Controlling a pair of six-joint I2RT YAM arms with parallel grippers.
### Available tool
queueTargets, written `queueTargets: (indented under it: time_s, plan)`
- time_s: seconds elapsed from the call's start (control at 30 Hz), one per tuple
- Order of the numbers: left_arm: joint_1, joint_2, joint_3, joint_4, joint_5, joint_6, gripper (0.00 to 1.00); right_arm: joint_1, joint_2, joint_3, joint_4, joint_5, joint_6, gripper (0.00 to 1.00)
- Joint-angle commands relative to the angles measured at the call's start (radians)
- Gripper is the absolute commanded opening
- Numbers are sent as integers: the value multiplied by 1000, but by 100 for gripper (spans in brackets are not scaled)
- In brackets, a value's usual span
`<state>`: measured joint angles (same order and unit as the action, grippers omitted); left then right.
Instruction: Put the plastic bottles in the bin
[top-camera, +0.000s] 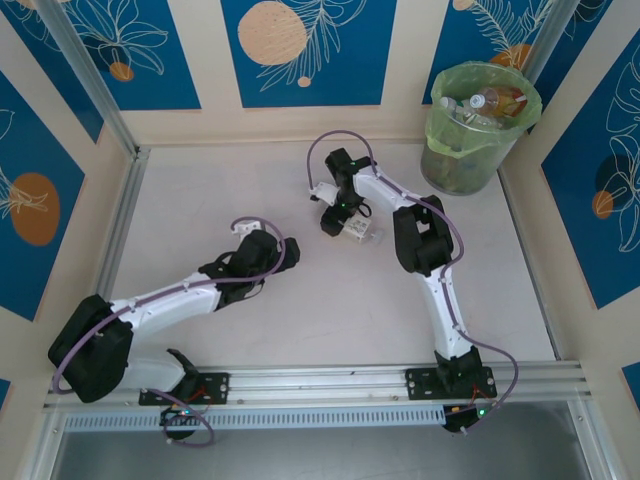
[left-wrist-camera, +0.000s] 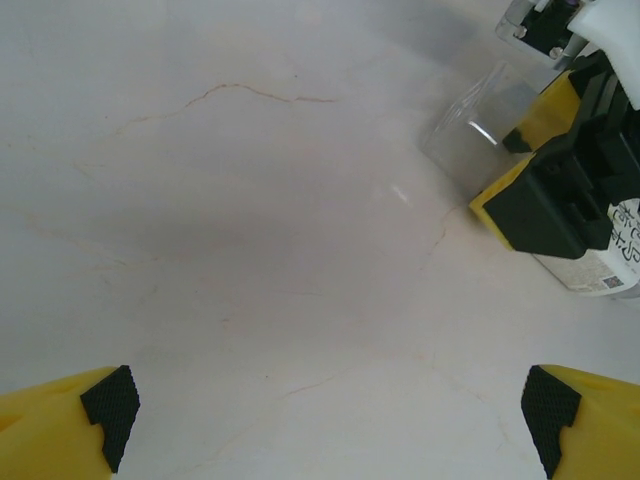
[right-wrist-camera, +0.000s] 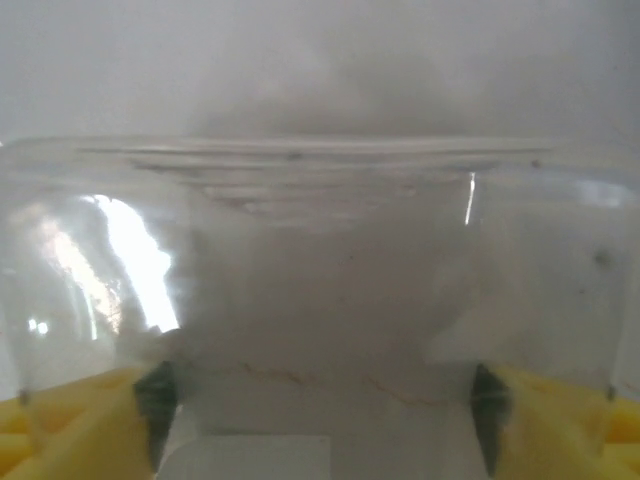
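Closest to the lens, bolted along the near edge of the counter (top-camera: 320, 315): both arm bases. Left arm (top-camera: 170, 295) folded low over bare counter, left of middle. Left jaws released, pads (left-wrist-camera: 108, 408) wide apart, nothing between.

Right arm (top-camera: 445, 300) reaching toward the far middle, right jaws astride a clear bottle (top-camera: 358, 230) with a white label, lying on the counter well apart from the bin (top-camera: 460, 165). From the right wrist, bottle wall (right-wrist-camera: 320, 250) across the whole gap, yellow fingers (right-wrist-camera: 70, 430) on either side. Cannot tell whether clenched on it or merely straddling. Not lifted, by the look of it: resting on the counter in the left wrist view, see-through end (left-wrist-camera: 470, 125) poking out past the right jaws.

Far right corner: bin, green-lined, already holding several bottles (top-camera: 480, 100). No other bottle loose on the counter from overhead.

Judged nearly finished, with one bottle left. Remaining: make the grip sure, lift, carry far and right over the rim, let go.
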<state>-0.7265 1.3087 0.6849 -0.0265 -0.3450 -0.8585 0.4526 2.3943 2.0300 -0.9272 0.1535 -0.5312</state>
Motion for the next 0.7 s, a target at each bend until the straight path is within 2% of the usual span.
queueTargets:
  time_s: [0.0, 0.13, 0.3, 0.5, 0.67]
  plan:
    - [11, -28, -11, 11, -13, 1, 100, 3, 5, 38, -36, 21, 15, 71]
    - [11, -33, -17, 26, -19, 2, 100, -2, -29, 38, -34, 3, 15, 60]
    - [11, -28, -16, 30, -21, 6, 100, -20, -90, 36, -24, -30, 23, 57]
    - [10, -18, -10, 33, -33, -1, 100, -69, -224, -15, 60, -158, -7, 52]
    - [12, 2, -4, 64, -29, 5, 100, -131, -294, 52, 133, -187, 42, 51]
